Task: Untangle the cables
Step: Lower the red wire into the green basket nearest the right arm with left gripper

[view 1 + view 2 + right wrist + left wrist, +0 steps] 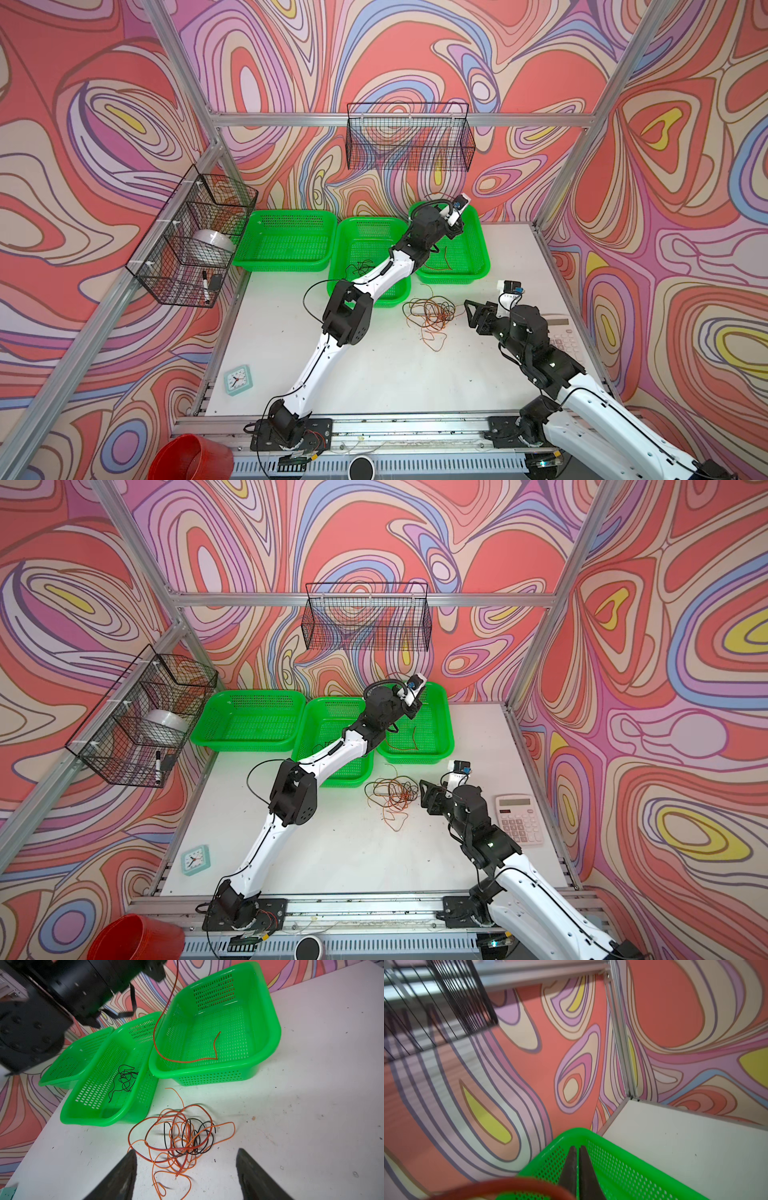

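While lying flat near front-left corner of white table (374, 374): teal clock (237, 379), on its own. Along back edge, three green baskets side by side. Left basket (291, 213) first. Then middle basket (370, 221) with black cable (124, 1080) bunched loosely on its floor, partly hidden under left arm in both top views. Right basket (274, 1028) holding red cable (187, 1062): one end curled on basket floor, rest rising past the rim and out of right wrist view. Left gripper (577, 1147) above far corner of right basket, fingers (571, 1167) almost together, thin slit only; cannot tell whether pinching anything. Blurred red arc close to left wrist lens. On table just in front of middle and right baskets: tangle (182, 1138) of orange, red and black cables, loops crossing, clear of both baskets. Right gripper (187, 1149) just right of tangle in both top views, spread wide, nothing gripped; orange loops showing between the fingers (124, 1172) in right wrist view, contact unclear. Calculator (519, 818) beside right arm, near right table edge.
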Tool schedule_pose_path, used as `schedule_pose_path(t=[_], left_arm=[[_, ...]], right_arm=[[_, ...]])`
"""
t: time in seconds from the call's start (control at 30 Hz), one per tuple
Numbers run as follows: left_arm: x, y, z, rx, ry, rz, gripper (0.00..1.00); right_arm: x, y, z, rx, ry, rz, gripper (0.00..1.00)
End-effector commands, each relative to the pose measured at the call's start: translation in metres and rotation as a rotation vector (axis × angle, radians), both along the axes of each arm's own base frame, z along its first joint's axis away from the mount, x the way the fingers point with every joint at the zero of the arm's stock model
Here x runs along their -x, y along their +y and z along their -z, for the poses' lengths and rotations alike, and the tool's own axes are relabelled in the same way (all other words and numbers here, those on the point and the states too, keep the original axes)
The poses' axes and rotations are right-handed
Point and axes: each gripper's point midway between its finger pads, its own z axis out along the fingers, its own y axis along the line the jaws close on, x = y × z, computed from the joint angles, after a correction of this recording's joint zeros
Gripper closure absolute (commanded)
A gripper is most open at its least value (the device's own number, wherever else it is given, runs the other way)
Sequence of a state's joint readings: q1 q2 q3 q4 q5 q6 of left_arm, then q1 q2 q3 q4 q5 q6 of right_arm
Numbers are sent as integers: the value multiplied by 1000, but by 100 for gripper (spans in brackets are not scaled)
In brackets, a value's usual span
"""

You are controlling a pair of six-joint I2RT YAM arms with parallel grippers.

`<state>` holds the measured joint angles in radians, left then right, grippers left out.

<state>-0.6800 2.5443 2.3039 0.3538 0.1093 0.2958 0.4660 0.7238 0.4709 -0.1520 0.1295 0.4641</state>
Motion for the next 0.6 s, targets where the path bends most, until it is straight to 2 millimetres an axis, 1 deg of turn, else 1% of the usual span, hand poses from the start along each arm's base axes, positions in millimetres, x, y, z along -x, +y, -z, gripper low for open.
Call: schedule_pose_path(t=[0.0, 0.03, 0.07, 0.13, 0.2, 0.27, 0.3, 0.33, 0.37, 0.43, 0.47, 0.5, 0.57], left_arm=[[-14, 14, 43, -85, 87, -99, 74], [-14, 15, 54, -107, 113, -100, 67], [-12, 15, 63, -135, 145, -100, 58], [-9, 16, 73, -171, 205, -96, 39], [-5, 18, 73, -203, 243, -91, 26], [0, 20, 65, -213, 268, -86, 16], [3, 23, 57, -211, 275, -88, 9], [7, 24, 53, -214, 286, -82, 0], [11, 25, 45, -222, 292, -70, 0], [20, 30, 34, -241, 313, -63, 0], [26, 33, 28, -254, 325, -55, 0], [32, 37, 17, -251, 329, -50, 0], [48, 46, 7, -252, 342, -37, 1]], right_arm=[[-1, -3, 3, 49, 42, 12, 24], [-2, -2, 3, 47, 48, 11, 24], [-3, -1, 5, 46, 59, 12, 24], [-6, -1, 7, 44, 70, 23, 24], [-8, -3, 5, 41, 68, 38, 23], [-9, -5, 1, 44, 55, 53, 21], [-9, -5, -1, 49, 48, 50, 21], [-9, -5, -5, 59, 37, 41, 21], [-10, -4, -9, 67, 20, 32, 21], [-11, 0, -11, 86, 13, 3, 21], [-12, 3, -10, 103, 20, -16, 23], [-12, 10, -8, 112, 35, -60, 27], [-12, 26, -1, 112, 75, -146, 33]])
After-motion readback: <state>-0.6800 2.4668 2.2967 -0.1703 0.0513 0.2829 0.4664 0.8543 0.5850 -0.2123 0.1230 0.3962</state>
